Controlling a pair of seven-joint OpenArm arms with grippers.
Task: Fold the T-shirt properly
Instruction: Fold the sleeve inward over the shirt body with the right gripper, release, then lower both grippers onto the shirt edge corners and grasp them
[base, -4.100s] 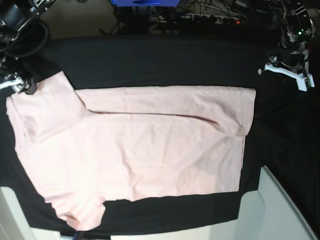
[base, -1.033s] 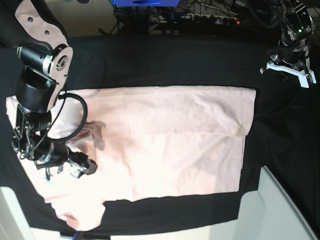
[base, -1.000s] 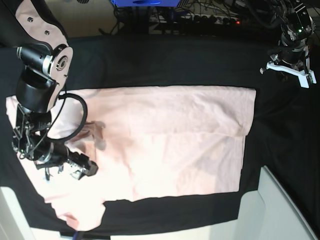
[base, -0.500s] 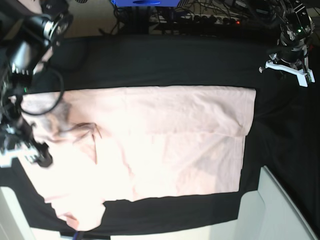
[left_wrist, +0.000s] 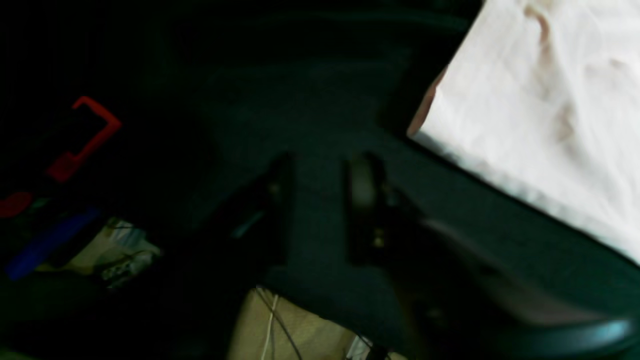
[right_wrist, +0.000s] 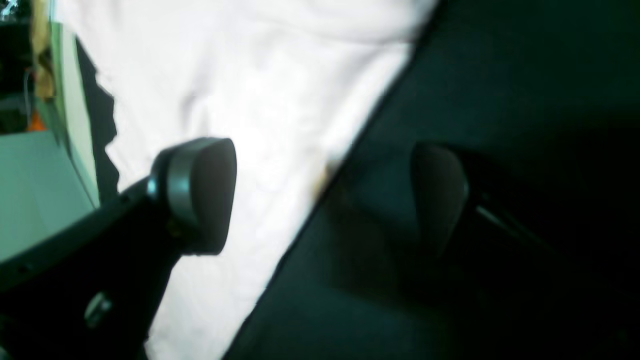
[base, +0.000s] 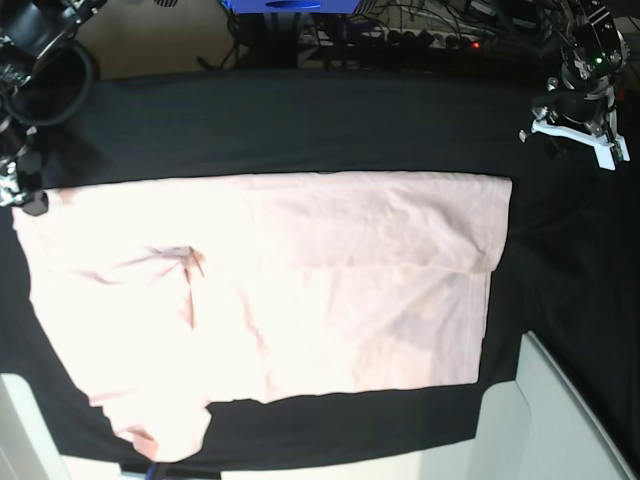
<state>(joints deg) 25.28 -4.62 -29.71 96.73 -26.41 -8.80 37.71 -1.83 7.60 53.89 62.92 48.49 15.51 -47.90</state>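
One long edge and a sleeve look folded in, other sleeve and crosswise folds left; my right pincer (right_wrist: 325, 195) gapes empty astride the T-shirt (base: 300, 290) edge, left pincer (left_wrist: 320, 200) part-open, empty, shirt just beside it.

No text, label, brand or number can be read in any view — the T-shirt (base: 300, 280) lies with a plain pink side up, and the black cloth (base: 300, 130) over the surface carries no marking. The wrist views are too dark and blurred to show any lettering.
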